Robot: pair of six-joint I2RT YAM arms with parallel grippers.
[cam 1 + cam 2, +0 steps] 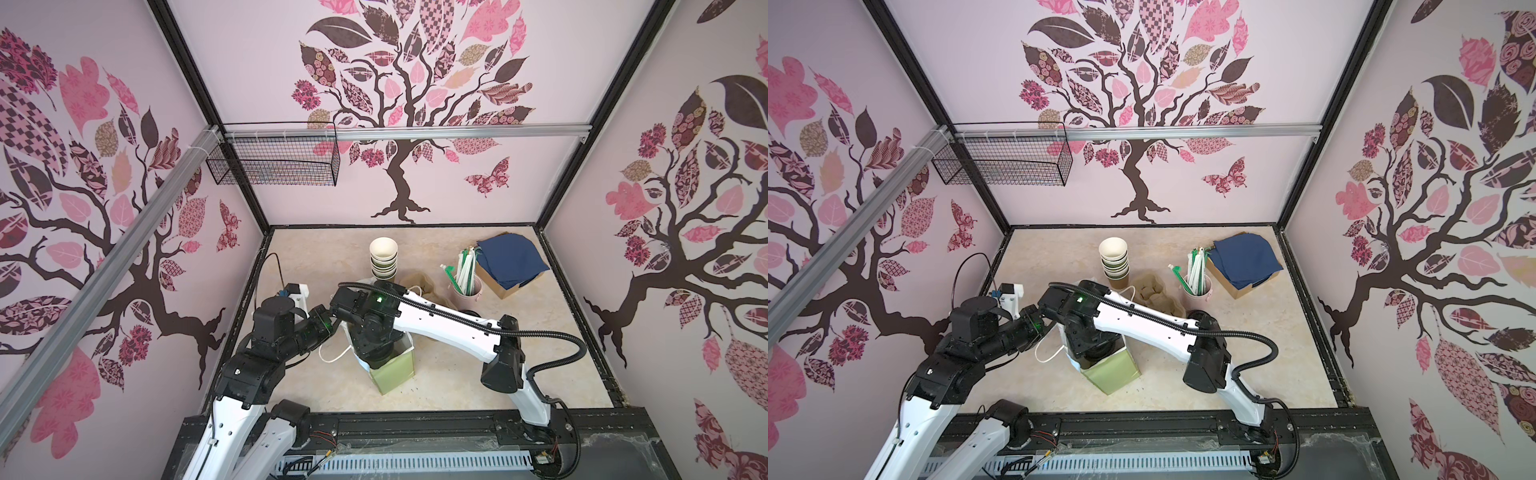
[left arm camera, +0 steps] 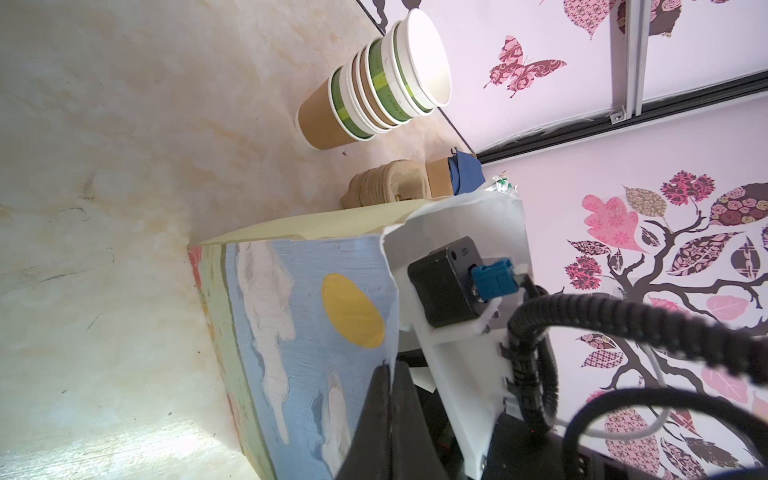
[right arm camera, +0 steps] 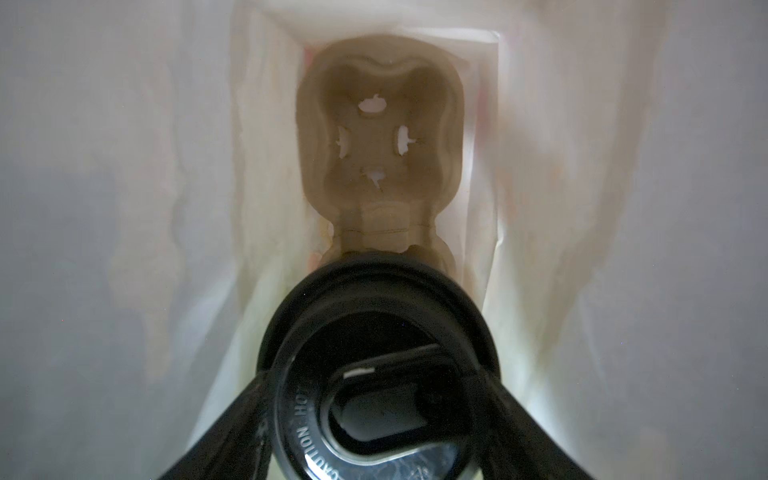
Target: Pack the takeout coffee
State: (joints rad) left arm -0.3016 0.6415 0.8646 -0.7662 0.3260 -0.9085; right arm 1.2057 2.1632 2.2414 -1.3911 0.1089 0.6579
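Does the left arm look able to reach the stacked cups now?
Probably not: the left gripper is shut on the paper bag's rim, and the right arm crosses in front of the stacked cups.

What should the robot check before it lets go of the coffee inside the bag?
1. The bag rim is pinched open by the left gripper: ok.
2. The right gripper presses both sides of the coffee lid: ok.
3. The coffee is lined up over the near slot of the carrier on the bag floor: ok.
4. The coffee is seated in that slot: cannot tell.
5. The bag stands upright in both top views: ok.
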